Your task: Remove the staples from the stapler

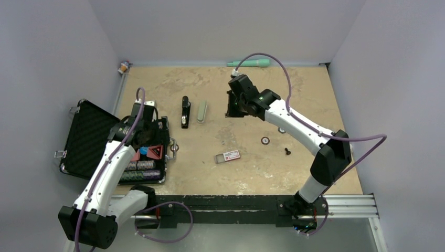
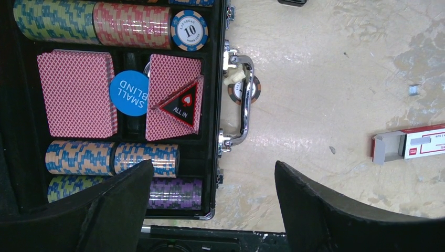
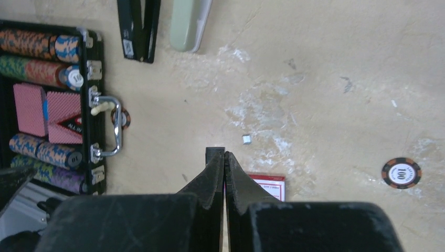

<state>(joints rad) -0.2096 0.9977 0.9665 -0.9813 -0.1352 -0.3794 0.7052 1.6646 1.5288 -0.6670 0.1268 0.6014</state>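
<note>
The black stapler [image 1: 185, 111] lies on the table left of centre, and in the right wrist view [image 3: 137, 29] its arms are spread apart. My right gripper [image 1: 231, 109] hovers above the table to the right of the stapler. Its jaws [image 3: 224, 154] are pressed together, and a small grey strip piece of staples [image 3: 213, 153] sticks out at the tips. Another tiny silvery staple piece [image 3: 246, 139] lies loose on the table and also shows in the left wrist view [image 2: 414, 90]. My left gripper [image 2: 214, 164] is open and empty over the right edge of the poker case [image 1: 157, 157].
A pale green oblong case [image 1: 202, 112] lies right beside the stapler. A clear box with a red-and-white label [image 1: 228, 156] sits mid-table. Poker chips [image 1: 265, 140] and a small black piece [image 1: 287, 151] lie to the right. A teal tube [image 1: 252, 63] lies along the back wall.
</note>
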